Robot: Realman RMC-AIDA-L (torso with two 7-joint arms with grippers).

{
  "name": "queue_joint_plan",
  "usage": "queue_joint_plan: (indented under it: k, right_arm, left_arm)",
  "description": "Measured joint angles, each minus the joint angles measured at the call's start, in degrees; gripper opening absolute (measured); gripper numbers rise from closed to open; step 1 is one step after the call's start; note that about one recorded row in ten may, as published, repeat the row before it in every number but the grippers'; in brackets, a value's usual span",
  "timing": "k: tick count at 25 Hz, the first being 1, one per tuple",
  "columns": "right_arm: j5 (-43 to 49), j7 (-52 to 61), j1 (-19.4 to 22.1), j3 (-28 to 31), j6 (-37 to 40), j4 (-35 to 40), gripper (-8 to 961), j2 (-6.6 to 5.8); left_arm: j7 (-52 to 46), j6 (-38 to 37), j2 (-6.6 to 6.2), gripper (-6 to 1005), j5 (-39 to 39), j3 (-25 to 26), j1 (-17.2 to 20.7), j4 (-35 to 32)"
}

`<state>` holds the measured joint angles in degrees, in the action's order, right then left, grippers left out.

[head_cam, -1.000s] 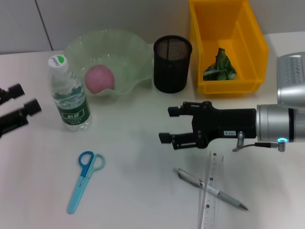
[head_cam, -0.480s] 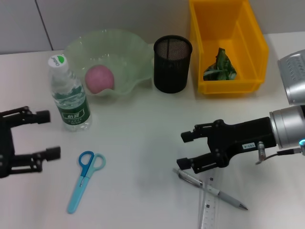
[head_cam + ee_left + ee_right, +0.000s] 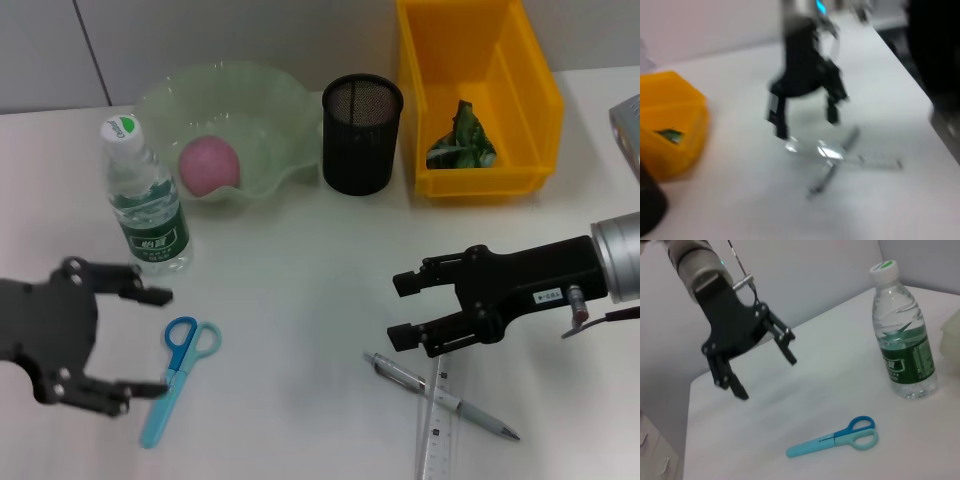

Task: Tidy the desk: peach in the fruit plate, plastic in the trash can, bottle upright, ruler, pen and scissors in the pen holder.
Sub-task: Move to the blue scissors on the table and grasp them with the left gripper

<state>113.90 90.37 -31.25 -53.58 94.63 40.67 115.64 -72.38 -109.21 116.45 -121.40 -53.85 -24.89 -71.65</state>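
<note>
Two wide claws, nothing held.
Your left claw [image 3: 140,342] flanks the scissors [image 3: 177,378]; closing off-centre could skid them.

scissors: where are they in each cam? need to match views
Head view: scissors lie on the desk, lower left, just right of the open left gripper's fingertips.
Left wrist view: not in it.
Right wrist view: scissors lie flat, low in the picture, near the bottle.
Shared landmark: the bottle, upright beside the scissors in both views.
</note>
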Motion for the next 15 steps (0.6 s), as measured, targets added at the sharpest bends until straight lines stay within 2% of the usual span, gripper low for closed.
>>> queue_joint_plan:
  k: [5,8,15]
  right_arm:
    - [1.4,2.3,-0.1,1.8,0.3,-1.0,817,-0.15]
    - [1.4,3.3,0.0,2.2,0.3,-2.4,817,-0.20]
    - [1.8,3.6,0.0,2.1,0.0,-5.0,816,-0.28]
  left_arm:
    - [3.7,-0.1,1.63,815,-5.0,-5.0,0.7,-6.6]
    - [3.7,-0.3,1.63,815,-6.1,-8.1,0.7,-9.8]
    - [2.3,-0.4,1.73,814,-6.5,-8.7,-1.4,-11.1]
